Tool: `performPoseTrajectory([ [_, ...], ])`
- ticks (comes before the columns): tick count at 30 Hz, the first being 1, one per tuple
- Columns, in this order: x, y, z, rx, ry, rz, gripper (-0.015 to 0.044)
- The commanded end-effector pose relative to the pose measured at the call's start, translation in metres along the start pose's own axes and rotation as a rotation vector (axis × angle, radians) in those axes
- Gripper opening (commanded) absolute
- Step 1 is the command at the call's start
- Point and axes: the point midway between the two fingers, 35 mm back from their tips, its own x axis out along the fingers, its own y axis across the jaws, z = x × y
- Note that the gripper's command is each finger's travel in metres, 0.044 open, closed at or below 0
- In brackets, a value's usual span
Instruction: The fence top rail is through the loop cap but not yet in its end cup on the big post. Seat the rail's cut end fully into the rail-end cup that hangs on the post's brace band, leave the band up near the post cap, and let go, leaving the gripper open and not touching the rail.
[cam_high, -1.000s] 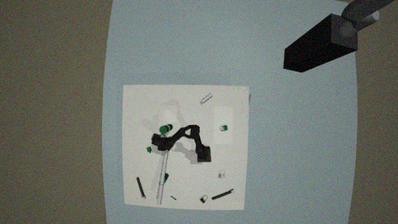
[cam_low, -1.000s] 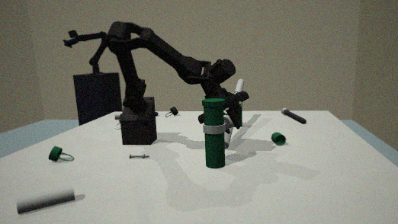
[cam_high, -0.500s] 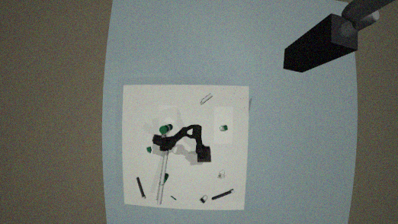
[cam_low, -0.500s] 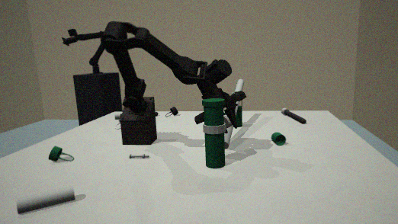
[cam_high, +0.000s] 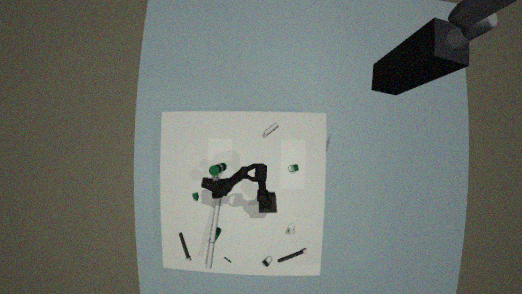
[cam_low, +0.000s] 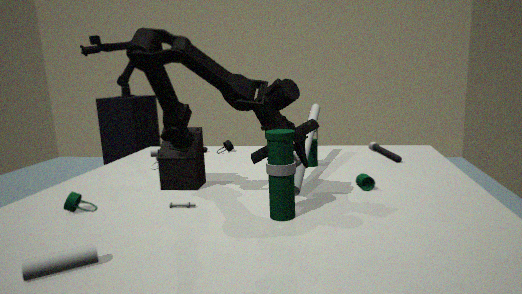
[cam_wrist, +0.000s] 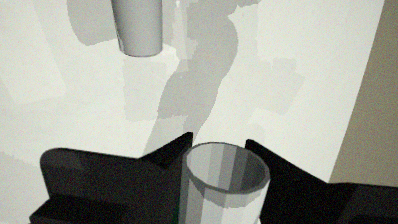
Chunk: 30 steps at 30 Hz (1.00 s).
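Gripper (cam_high: 214, 186) (cam_low: 296, 154) (cam_wrist: 218, 141) is clasping rail-end cup (cam_wrist: 220, 202) beside big post (cam_high: 216, 170) (cam_low: 281, 200) | rail (cam_high: 215, 220) (cam_low: 314, 112) (cam_wrist: 140, 30) is leaning apart from post, needing coaxial approach | band (cam_low: 281, 170) is needing raising

The arm (cam_high: 230, 186) (cam_low: 210, 67) bends from its base (cam_high: 273, 208) (cam_low: 170, 179) on the bench (cam_high: 310, 215) (cam_low: 150, 240) (cam_wrist: 30, 125) toward the big post (cam_high: 216, 170) (cam_low: 282, 200). Its pincer (cam_high: 214, 186) (cam_low: 300, 156) (cam_wrist: 218, 141) is partly hidden behind the post, so its grasp is hard to read here. The post stands upright, a grey band (cam_low: 281, 169) around it below the cap. The rail (cam_high: 212, 225) (cam_low: 314, 117) (cam_wrist: 140, 30) slants behind the pincer — upper end high, lower end near the bench. Right of the post in view, a green cup (cam_high: 195, 196) (cam_low: 365, 182) lies on its side; a dark rod (cam_high: 185, 246) (cam_low: 387, 152) lies farther back. A bolt (cam_low: 182, 205) lies near the base — and a grey tube (cam_high: 270, 130) (cam_low: 60, 262) lies in the left foreground.
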Motion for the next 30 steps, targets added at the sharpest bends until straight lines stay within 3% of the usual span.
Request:
performPoseTrajectory([
  [1,-0.002,0.004,0.0,-0.038,-0.022,0.001,0.0],
  [30,-0.008,0.014,-0.001,-0.142,-0.081,0.001,0.0],
])
